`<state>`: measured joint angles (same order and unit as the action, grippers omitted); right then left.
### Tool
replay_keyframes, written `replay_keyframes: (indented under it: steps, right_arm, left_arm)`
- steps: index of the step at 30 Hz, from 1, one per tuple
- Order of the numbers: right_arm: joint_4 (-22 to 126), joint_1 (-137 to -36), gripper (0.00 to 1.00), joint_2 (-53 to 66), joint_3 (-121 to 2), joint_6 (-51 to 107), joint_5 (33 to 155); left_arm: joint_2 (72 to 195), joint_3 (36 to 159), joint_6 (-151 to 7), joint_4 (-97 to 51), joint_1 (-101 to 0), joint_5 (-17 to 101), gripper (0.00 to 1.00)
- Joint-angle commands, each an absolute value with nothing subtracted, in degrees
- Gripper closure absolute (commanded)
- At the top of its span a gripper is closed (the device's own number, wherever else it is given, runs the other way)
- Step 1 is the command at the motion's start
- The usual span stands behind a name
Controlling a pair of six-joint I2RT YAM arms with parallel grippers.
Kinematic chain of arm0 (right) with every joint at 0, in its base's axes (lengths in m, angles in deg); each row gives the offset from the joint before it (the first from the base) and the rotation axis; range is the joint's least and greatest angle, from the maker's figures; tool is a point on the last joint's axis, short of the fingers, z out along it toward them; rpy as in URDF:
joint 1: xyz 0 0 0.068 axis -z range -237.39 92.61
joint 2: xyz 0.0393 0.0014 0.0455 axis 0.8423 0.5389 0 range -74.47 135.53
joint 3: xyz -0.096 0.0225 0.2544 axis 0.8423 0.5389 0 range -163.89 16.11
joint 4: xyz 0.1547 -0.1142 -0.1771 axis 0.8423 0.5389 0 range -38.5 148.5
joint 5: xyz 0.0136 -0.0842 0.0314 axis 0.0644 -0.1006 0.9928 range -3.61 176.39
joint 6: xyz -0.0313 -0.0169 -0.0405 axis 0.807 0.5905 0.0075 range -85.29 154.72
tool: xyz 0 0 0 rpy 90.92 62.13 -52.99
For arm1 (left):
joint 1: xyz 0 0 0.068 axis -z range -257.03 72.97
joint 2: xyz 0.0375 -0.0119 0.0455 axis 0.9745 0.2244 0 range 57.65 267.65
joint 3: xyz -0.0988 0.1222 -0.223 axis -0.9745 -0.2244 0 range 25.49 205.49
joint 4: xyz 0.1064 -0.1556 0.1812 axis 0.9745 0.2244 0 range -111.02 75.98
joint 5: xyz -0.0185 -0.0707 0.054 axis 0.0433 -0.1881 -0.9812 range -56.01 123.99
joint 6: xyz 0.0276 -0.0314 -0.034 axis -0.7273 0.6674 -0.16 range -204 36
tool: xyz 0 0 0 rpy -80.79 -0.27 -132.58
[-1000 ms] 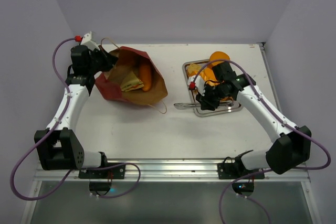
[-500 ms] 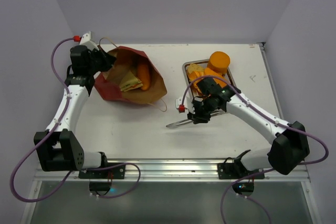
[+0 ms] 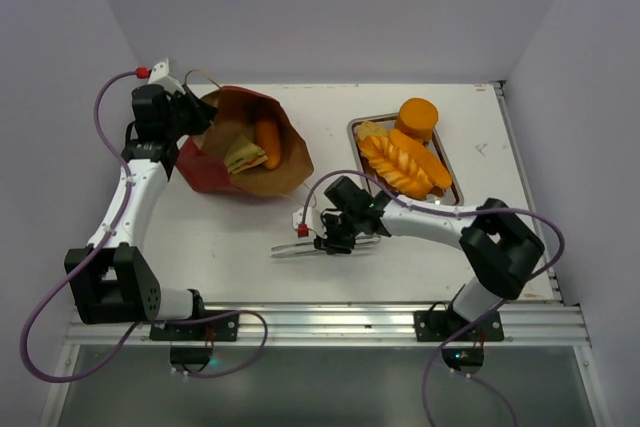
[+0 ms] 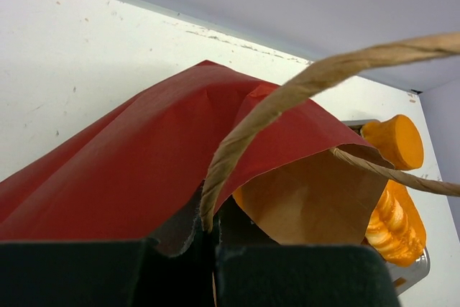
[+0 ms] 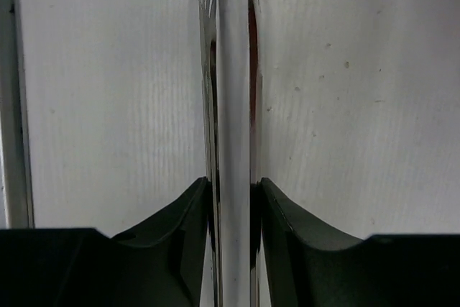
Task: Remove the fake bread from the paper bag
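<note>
The red paper bag (image 3: 285,152) lies open at the back left, brown inside. An orange loaf (image 3: 267,139) and a pale sandwich with green filling (image 3: 240,157) lie in its mouth. My left gripper (image 3: 192,112) is shut on the bag's rim by a loop handle; the left wrist view shows the red paper (image 4: 136,163) and the handle (image 4: 287,95) coming out of my left gripper (image 4: 212,249). My right gripper (image 3: 325,240) is shut on steel tongs (image 3: 292,248), low over the table in front of the bag. The right wrist view shows the tongs (image 5: 231,91) clamped in my right gripper (image 5: 231,203).
A steel tray (image 3: 452,197) at the back right holds an orange round bun (image 3: 417,117) and golden loaves (image 3: 400,162). The bun (image 4: 394,141) and a loaf (image 4: 395,224) also show past the bag in the left wrist view. Walls close the back and sides.
My right arm has swung from the tray to the left and nearer, carrying the tongs down over the table. The bag's mouth has shifted slightly left with my left gripper.
</note>
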<state>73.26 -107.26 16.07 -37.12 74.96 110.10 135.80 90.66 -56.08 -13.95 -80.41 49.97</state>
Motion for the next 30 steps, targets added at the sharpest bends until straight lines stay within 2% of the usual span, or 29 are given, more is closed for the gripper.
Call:
replay_keyframes:
  steps: [1, 9, 10, 20, 22, 28, 30]
  right_arm:
    - [63.98, -107.40, 0.62, 21.57, -41.18, 65.57, 106.43]
    - [67.49, -107.49, 0.45, 24.67, -41.99, 66.26, 107.05]
    - [69.32, -107.40, 0.40, 24.76, -42.42, 66.79, 106.96]
    - [77.69, -107.05, 0.29, 25.29, -44.01, 69.96, 103.88]
    - [78.74, -106.96, 0.23, 25.11, -43.83, 70.13, 103.79]
    - [79.53, -106.87, 0.23, 26.33, -43.48, 70.57, 103.53]
    - [80.06, -106.87, 0.28, 27.21, -44.01, 70.84, 103.27]
  left_arm:
    - [135.43, 92.03, -56.23, -14.26, -81.16, 48.84, 1.00]
    - [134.73, 90.62, -56.40, -14.78, -81.16, 49.54, 1.00]
    - [134.64, 90.45, -56.32, -14.78, -81.16, 49.63, 1.00]
    - [134.02, 89.83, -56.40, -14.96, -81.16, 50.33, 1.00]
    - [133.76, 89.74, -56.40, -15.05, -81.16, 50.51, 1.00]
    - [133.50, 89.57, -56.32, -15.05, -81.16, 50.60, 1.00]
    - [133.23, 89.57, -56.32, -14.96, -81.16, 50.69, 1.00]
